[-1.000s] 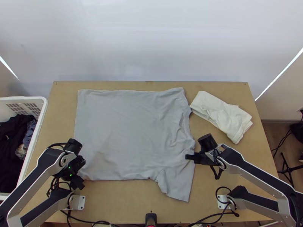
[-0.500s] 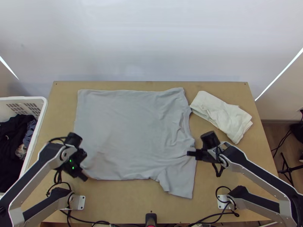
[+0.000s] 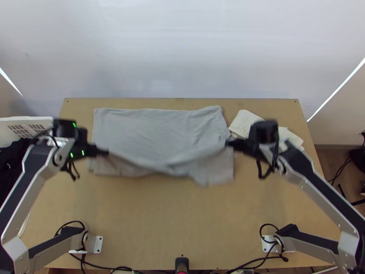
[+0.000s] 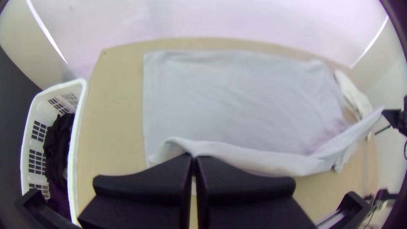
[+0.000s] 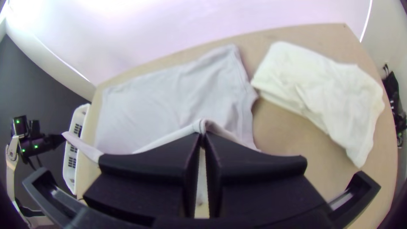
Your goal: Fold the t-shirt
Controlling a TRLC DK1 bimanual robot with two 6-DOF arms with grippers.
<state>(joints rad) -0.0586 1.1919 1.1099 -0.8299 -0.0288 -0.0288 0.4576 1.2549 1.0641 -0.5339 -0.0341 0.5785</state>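
The grey t-shirt [image 3: 150, 130] has its far part spread on the table, while its near part hangs raised between the two grippers, sagging in the middle. My left gripper [image 3: 106, 152] is at the shirt's left side; in the left wrist view this gripper [image 4: 193, 157] is shut on the lifted edge of the t-shirt [image 4: 237, 97]. My right gripper [image 3: 229, 143] is at the right side; in the right wrist view this gripper [image 5: 202, 135] is shut on the t-shirt [image 5: 169, 106], a small peak of cloth standing between its fingertips.
A folded cream cloth [image 3: 242, 123] lies at the table's right, partly beneath the right arm in the top view. A white basket [image 4: 73, 148] holding dark clothes stands off the left side. Bare wooden table [image 3: 164, 219] extends in front of the shirt.
Both grippers have moved toward the table's far side and lifted the near part of the shirt with them. The near strip of table that it covered is now bare.
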